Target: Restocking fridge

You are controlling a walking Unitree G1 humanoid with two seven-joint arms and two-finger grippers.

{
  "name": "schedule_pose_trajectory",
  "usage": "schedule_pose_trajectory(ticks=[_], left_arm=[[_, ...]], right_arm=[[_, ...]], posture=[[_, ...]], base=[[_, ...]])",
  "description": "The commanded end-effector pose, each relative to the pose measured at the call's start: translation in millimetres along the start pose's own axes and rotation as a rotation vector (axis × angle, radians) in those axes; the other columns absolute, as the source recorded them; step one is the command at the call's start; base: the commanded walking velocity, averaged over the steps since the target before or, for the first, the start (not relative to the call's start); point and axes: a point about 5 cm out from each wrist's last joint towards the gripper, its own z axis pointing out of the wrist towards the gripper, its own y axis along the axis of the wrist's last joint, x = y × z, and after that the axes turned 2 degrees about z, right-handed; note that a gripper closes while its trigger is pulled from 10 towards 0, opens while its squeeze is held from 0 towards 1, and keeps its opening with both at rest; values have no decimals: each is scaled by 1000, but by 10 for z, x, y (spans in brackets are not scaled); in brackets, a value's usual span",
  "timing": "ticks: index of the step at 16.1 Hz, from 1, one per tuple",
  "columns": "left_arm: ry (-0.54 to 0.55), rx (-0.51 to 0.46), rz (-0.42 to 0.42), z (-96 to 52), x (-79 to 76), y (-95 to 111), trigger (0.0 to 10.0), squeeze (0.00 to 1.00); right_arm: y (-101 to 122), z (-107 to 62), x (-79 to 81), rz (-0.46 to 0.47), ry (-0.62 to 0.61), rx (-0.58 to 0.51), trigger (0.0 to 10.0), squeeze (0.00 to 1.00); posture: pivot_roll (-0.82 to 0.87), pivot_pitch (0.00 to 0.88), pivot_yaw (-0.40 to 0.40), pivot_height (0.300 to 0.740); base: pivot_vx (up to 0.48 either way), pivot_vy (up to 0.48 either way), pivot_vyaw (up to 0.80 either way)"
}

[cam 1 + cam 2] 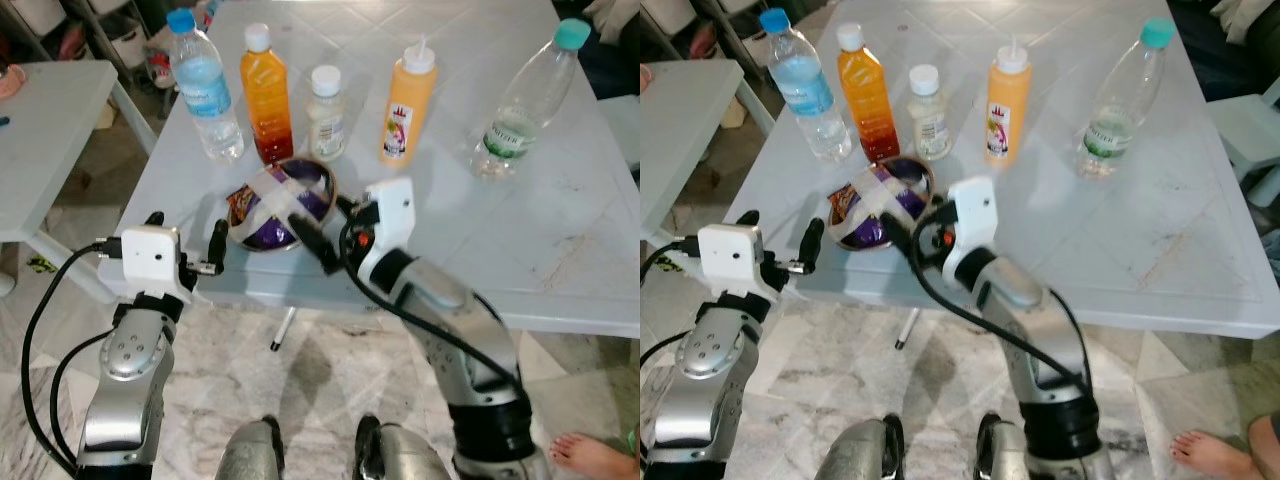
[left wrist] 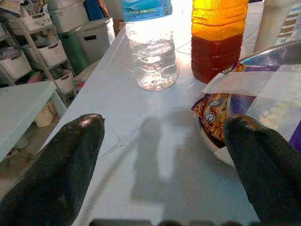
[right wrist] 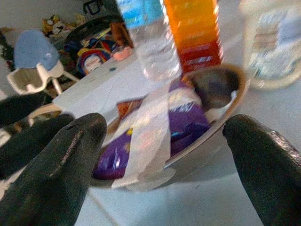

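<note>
White table (image 1: 560, 200) fills centre and right of frame. Row along its upper part: water bottle (image 1: 205, 85), orange juice bottle (image 1: 266, 92), small white jar (image 1: 326, 112), orange sauce bottle (image 1: 408, 103), clear green-capped bottle (image 1: 522, 105) far right. Taped bowl (image 1: 280, 203) with purple packet near the front edge.
</note>
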Motion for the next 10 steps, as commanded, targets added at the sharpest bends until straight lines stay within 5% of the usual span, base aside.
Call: schedule_pose_trajectory(ticks=[1, 6, 10], left_arm=[[19, 16, 4, -24, 43, -49, 10000, 0], [17, 10, -1, -6, 21, -54, 10000, 0], [17, 6, -2, 3, 12, -54, 10000, 0]], right_arm=[[108, -22, -13, 11, -17, -24, 10000, 0], [-56, -185, -8, 63, 43, 100, 10000, 0], [-35, -262, -513, -136, -164, 51, 10000, 0]], posture=[[103, 161, 44, 740], [97, 157, 42, 740], [98, 164, 48, 740]], base=[[0, 0, 0], [0, 0, 0], [0, 0, 0]])
